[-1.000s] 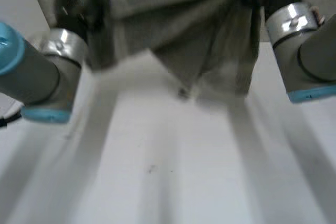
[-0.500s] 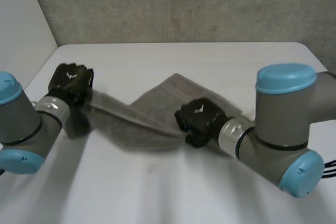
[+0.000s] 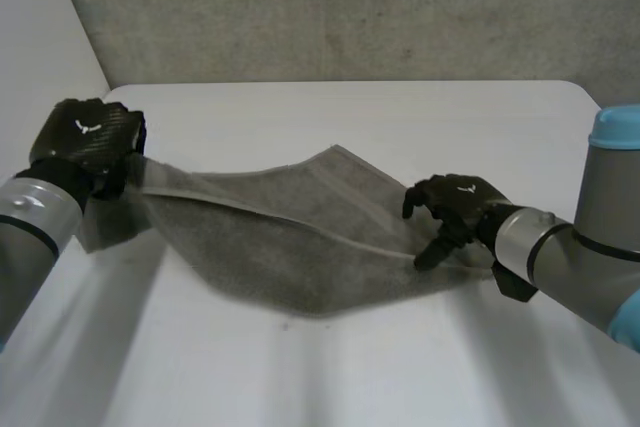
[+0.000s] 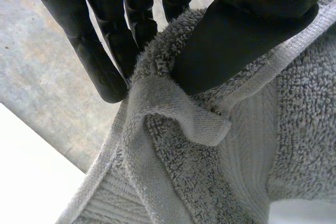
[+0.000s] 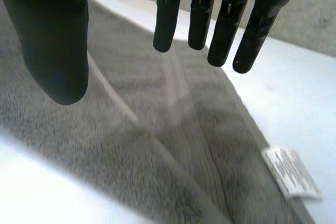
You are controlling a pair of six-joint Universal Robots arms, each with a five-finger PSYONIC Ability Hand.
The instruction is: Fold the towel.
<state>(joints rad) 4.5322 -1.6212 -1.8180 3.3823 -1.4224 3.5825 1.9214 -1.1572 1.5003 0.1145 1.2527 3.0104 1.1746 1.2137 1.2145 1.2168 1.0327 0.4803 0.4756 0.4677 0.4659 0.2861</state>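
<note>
Towel (image 3: 290, 247) corner vanishes inside the left hand (image 3: 88, 137), pinched between thumb and fingers (image 4: 92, 51) and held up off the desk (image 3: 330, 367); the rest sags onto it. Right hand (image 3: 455, 209) fingers (image 5: 167, 14) spread, holding nothing, over the other end.

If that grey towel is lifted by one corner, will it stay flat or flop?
Probably flop: the towel sags from the corner pinched by the left hand. Its looped pile looks grippy, not slippery. Likely light, as one pinch holds it.
</note>
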